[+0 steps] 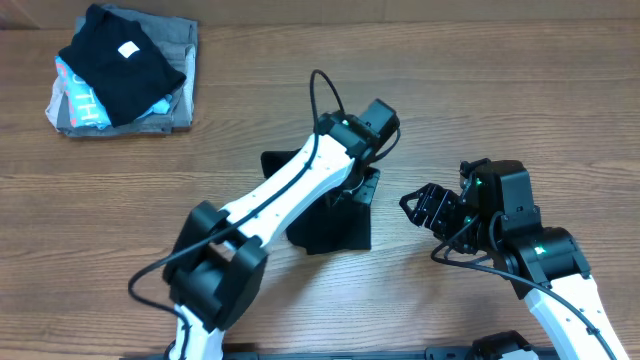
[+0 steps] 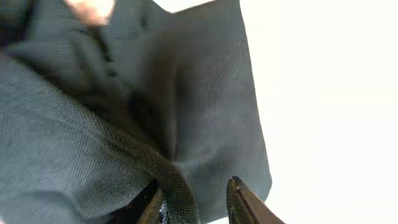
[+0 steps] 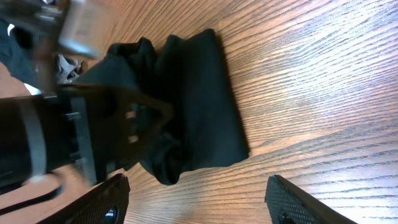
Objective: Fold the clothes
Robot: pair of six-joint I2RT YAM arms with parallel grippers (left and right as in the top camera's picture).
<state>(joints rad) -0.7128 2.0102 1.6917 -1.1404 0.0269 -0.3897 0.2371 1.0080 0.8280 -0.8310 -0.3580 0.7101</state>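
The black shirt [image 1: 330, 228] lies folded into a small bundle at the middle of the wooden table. My left gripper [image 1: 362, 160] is moving above the bundle's far right part. In the left wrist view the dark fabric [image 2: 205, 93] fills the left and middle of the frame, and my left gripper [image 2: 196, 185] stands open: a ridge of fabric rests against the left finger, with a gap to the right one. My right gripper [image 1: 415, 205] hovers just right of the bundle, open and with nothing in it. In the right wrist view the right gripper [image 3: 198, 180] has bare wood between its fingers, and the shirt [image 3: 199, 106] lies ahead.
A stack of folded garments [image 1: 125, 70] with a black piece on top sits at the far left corner. The left arm [image 3: 74, 130] crosses the left of the right wrist view, close to the right gripper. Bare wood lies right of the bundle.
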